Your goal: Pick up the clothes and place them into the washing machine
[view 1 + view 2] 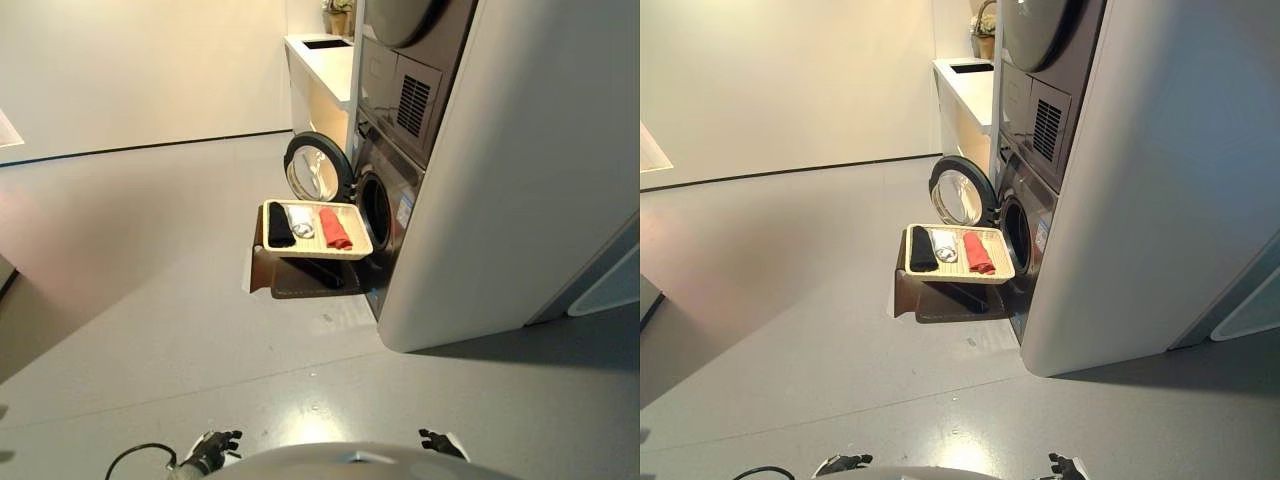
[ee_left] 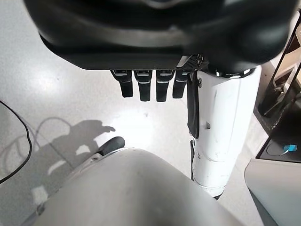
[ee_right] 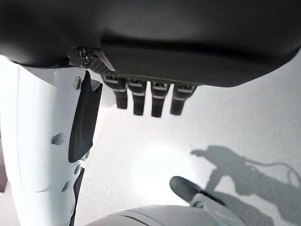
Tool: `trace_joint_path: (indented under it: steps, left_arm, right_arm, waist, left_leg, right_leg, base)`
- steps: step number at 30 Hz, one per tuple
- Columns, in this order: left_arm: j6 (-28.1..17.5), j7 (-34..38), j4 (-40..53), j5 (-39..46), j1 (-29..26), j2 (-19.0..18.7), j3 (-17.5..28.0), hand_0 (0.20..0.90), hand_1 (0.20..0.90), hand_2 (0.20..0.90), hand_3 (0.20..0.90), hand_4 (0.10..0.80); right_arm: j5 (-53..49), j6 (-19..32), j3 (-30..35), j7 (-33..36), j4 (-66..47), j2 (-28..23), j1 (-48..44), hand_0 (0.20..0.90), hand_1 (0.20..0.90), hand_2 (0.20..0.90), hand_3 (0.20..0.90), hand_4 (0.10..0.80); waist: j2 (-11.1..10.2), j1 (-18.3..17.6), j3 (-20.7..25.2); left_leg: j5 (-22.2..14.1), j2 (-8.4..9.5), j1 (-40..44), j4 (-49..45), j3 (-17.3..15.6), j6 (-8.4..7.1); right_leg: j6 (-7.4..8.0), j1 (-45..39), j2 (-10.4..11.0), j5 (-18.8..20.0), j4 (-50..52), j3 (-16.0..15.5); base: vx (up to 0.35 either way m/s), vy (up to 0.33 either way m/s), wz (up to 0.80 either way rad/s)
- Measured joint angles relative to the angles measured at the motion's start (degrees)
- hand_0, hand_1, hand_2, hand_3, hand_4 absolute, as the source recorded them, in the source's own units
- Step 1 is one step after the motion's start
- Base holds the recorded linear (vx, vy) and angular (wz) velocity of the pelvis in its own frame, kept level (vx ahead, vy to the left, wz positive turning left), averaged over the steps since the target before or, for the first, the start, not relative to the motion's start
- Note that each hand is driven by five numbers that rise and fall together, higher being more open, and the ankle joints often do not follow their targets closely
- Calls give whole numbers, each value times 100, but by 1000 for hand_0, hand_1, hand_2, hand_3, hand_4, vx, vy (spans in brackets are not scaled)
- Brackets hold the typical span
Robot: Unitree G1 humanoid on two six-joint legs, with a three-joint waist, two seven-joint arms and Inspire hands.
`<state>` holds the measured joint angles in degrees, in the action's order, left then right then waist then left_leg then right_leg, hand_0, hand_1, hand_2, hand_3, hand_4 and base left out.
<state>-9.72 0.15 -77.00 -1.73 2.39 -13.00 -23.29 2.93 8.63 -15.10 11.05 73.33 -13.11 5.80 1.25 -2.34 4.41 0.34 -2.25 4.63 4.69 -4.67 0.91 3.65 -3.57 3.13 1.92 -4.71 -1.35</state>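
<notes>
Ahead on the grey floor (image 1: 150, 300), a front-loading washing machine (image 1: 395, 215) sits at the bottom of a tall stack, with a second appliance (image 1: 415, 70) above it. Its round door (image 1: 317, 168) is swung wide open to the robot's left, showing the dark drum opening (image 1: 376, 208). Just in front of that opening stands a cream tray (image 1: 345, 252) resting on a dark brown stand (image 1: 290, 280). Three folded clothes lie side by side in the tray: a black piece (image 1: 279, 225) on the left, a white piece (image 1: 300, 221) in the middle, and a red piece (image 1: 334, 228) on the right, nearest the drum. None of them is inside the machine yet. Beyond the door, a white worktop (image 1: 322, 55) runs along the wall, with a basket holding a plant (image 1: 340, 15) at its far end.

Both robot hands are low and close to the body, well apart from the tray. The left robot hand (image 2: 150, 84) hangs over bare floor, its fingers (image 2: 143, 87) straight and relaxed in a row, grasping nothing. The right robot hand (image 3: 150, 94) is likewise released, its fingers (image 3: 139, 101) pointing down at the floor with nothing between them and the thumb (image 3: 84, 122).
</notes>
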Motion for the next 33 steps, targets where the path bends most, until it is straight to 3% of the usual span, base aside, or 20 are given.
trace_joint_path:
  steps: [33]
  left_arm:
    - [58,-1,-4,18,8,7,3,900,900,900,900,800]
  right_arm:
    - [0,-10,-1,-19,13,-2,7,900,900,900,900,800]
  waist:
    - [3,0,42]
  left_leg:
    - [-1,0,-6,18,8,-1]
  right_leg:
    - [0,4,4,0,0,-7]
  base:
    - [0,0,0]
